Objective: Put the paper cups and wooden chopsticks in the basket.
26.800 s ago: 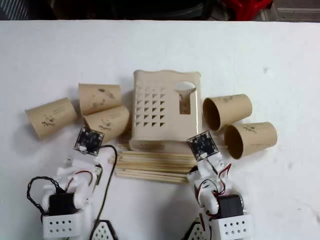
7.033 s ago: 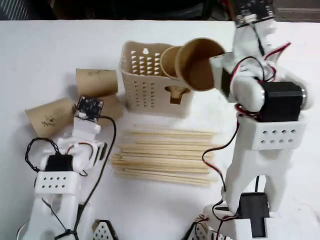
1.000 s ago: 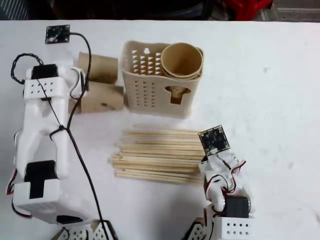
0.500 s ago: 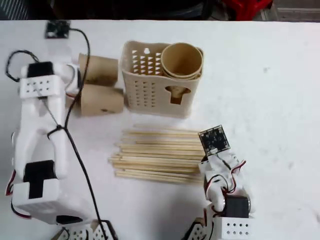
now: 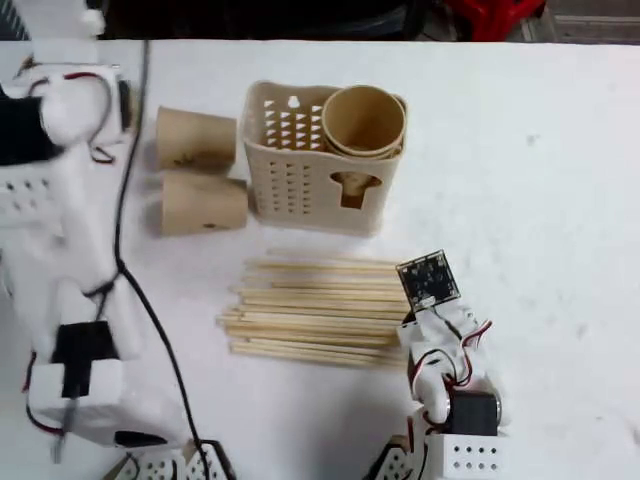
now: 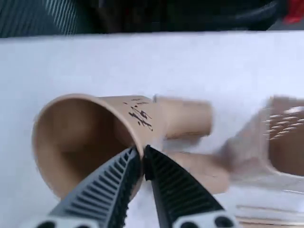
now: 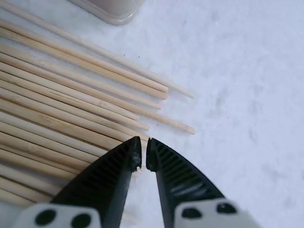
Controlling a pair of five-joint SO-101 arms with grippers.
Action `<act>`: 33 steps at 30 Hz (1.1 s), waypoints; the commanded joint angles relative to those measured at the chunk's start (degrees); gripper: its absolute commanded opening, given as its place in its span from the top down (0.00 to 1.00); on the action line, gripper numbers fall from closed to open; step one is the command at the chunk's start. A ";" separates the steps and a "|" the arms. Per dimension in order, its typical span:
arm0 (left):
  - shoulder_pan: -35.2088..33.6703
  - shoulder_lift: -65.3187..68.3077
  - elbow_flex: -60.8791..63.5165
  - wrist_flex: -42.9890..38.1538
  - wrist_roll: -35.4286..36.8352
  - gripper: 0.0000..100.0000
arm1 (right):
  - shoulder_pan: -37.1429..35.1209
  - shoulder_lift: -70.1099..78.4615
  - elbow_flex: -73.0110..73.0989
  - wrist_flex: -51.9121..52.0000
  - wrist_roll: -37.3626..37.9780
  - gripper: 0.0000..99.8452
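Left claw is clamped on the rim of a paper cup, which is carried on its side and appears lifted off the desk. Just beyond it, two loose cups are lying on their sides, and past those stands the basket, with nested cups already inside.

Right claw is closed on nothing and parked over the near ends of the wooden chopsticks, which are spread flat in a loose bundle.

Handling, as judged:
- **Cups:** light, thin brown paper that is easily crushed. They are best pinched at the rim.
- **Chopsticks:** stiff, slim and smooth, so likely to roll or slip. They are best taken mid-length, a few per grab.
- **Basket:** rigid, cream-coloured and perforated.
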 commanded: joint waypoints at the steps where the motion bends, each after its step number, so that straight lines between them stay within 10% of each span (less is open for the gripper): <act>1: 11.74 -1.01 -15.38 2.37 -0.53 0.96 | 0.40 -0.22 -0.26 -1.27 0.44 0.96; 12: 37.05 -0.31 -17.05 -3.69 -0.53 0.96 | 0.31 -0.13 3.34 -4.97 0.44 0.96; 33: 40.92 11.38 -8.18 -5.80 -0.53 0.90 | 0.40 -0.13 3.43 -5.49 0.44 0.96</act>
